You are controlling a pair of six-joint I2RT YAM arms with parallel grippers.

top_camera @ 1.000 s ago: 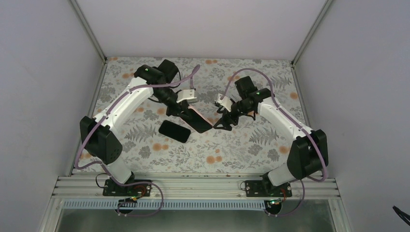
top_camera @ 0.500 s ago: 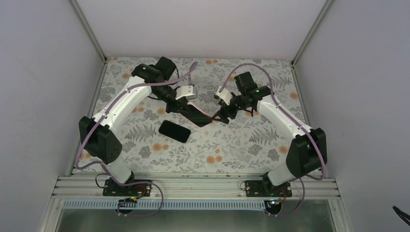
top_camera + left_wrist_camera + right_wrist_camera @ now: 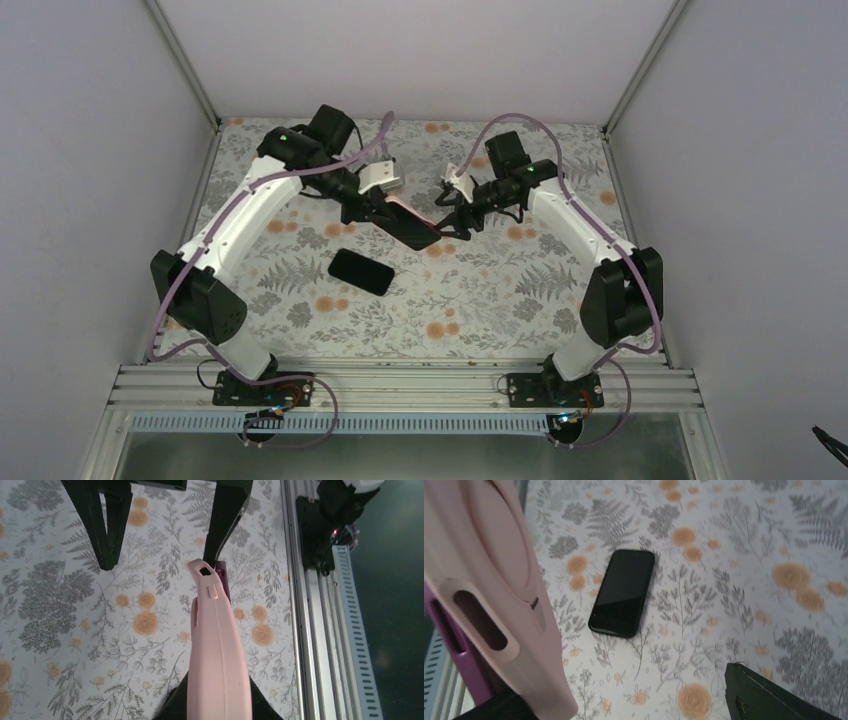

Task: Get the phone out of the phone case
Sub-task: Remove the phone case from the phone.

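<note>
L gripper [image 3: 380,212] clamped on smooth pink case [image 3: 217,650]: rounded corners, slotted end, purple edge [image 3: 223,577] inside. R gripper [image 3: 455,220] spread wide at tip. Glossy black phone [image 3: 623,592] flat on floral table [image 3: 724,555].

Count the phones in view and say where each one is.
2. A black phone lies flat on the table, held by nothing. A purple phone sits inside the pink case, held above the table in the left gripper; its dark front shows.

2 phones [image 3: 623,592] [image 3: 459,670], 1 pink case [image 3: 489,565], 2 arms [image 3: 240,215] [image 3: 580,235].
</note>
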